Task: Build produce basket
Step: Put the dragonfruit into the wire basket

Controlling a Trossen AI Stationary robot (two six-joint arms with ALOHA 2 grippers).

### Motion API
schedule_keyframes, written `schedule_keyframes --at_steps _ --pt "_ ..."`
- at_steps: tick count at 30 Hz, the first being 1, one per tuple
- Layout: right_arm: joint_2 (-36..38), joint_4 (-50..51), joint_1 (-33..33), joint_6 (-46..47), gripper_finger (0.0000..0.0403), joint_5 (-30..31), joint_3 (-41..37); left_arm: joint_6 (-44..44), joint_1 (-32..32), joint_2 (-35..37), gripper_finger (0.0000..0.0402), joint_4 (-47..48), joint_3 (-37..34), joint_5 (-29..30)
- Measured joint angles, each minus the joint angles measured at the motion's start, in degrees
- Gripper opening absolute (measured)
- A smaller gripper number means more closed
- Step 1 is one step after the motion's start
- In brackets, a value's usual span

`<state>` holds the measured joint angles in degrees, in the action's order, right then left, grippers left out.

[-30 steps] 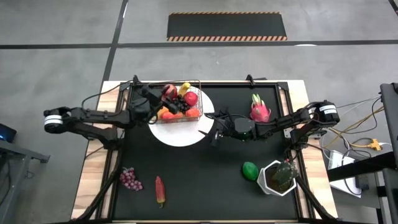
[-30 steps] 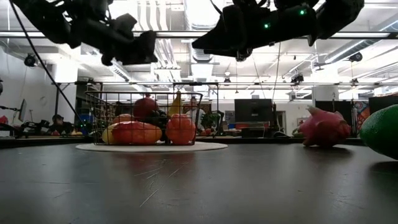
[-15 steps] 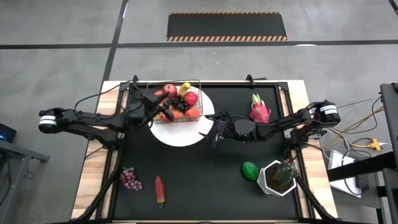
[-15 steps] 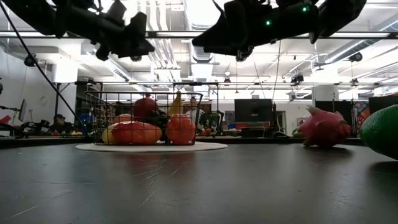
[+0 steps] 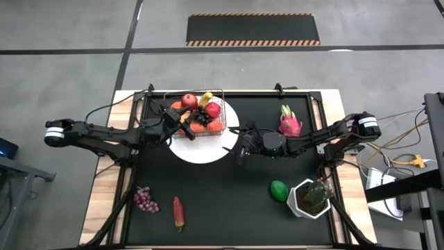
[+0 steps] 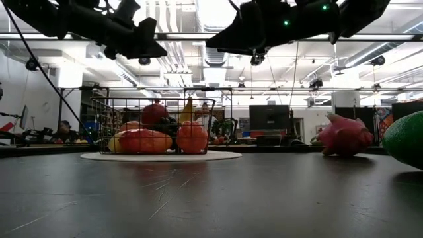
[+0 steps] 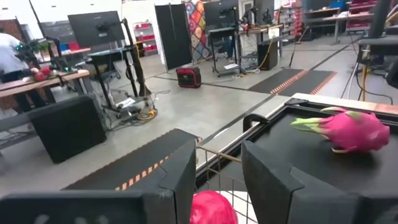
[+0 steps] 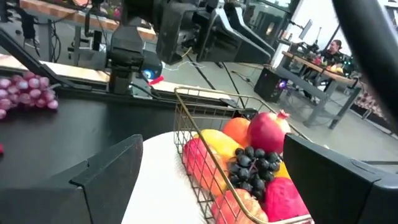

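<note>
The wire basket (image 5: 198, 118) sits on a round white plate (image 5: 208, 147) in the upper middle of the overhead frame, already packed: a red pomegranate (image 5: 189, 101) at its upper left, a banana (image 5: 206, 98) poking up beside it, another red fruit (image 5: 214, 110), a dark bunch of grapes (image 8: 247, 167) in the middle and orange fruit along the near side. Outside it, on the black worktop (image 5: 229, 201), the pink dragon fruit (image 5: 289, 123) lies right of the plate, a green lime (image 5: 279, 189) at lower right next to a potted plant (image 5: 312, 198), and a second grape bunch (image 5: 145, 199) and a red chilli (image 5: 178, 212) at lower left. The left pincer (image 5: 182, 125) hovers over the basket's left side, fingers a little apart and holding nothing. The right pincer (image 5: 239, 149) hangs at the plate's right edge, spread wide and empty. From worktop level both arms are cut off by the frame's top.
</note>
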<state>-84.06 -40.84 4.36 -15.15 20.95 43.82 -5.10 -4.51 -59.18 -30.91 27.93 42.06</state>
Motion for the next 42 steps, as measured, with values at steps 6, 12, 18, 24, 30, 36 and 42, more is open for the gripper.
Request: schedule_keyframes --at_steps 6,12,18,24,30,36,42 --pt "-1.3 -0.1 0.0 3.1 0.0368 3.1 -0.1 0.2 0.7 -0.3 0.0112 -0.2 0.0 0.0" --pt "3.9 21.2 -1.1 16.5 0.0368 21.2 5.3 -4.7 1.3 0.7 0.0112 -0.4 1.6 -0.2" --pt "7.1 70.1 -6.6 51.7 0.0344 23.8 18.4 -10.6 1.3 2.5 0.0112 -0.2 2.9 -0.9" --pt "4.5 102.7 -11.3 75.7 0.0329 23.4 24.5 -12.3 1.3 3.8 0.0112 0.1 1.4 -1.2" --pt "2.0 106.8 -16.2 78.3 0.0363 12.8 23.9 -13.8 1.3 3.7 0.0112 0.0 1.4 -1.3" --pt "0.3 106.8 -20.0 76.9 0.0369 10.4 22.2 -16.6 1.2 3.8 0.0112 -0.6 0.8 -1.3" --pt "0.1 107.4 -20.9 73.1 0.0368 9.6 22.1 -9.6 3.3 4.4 0.0112 -0.8 0.5 -1.3"
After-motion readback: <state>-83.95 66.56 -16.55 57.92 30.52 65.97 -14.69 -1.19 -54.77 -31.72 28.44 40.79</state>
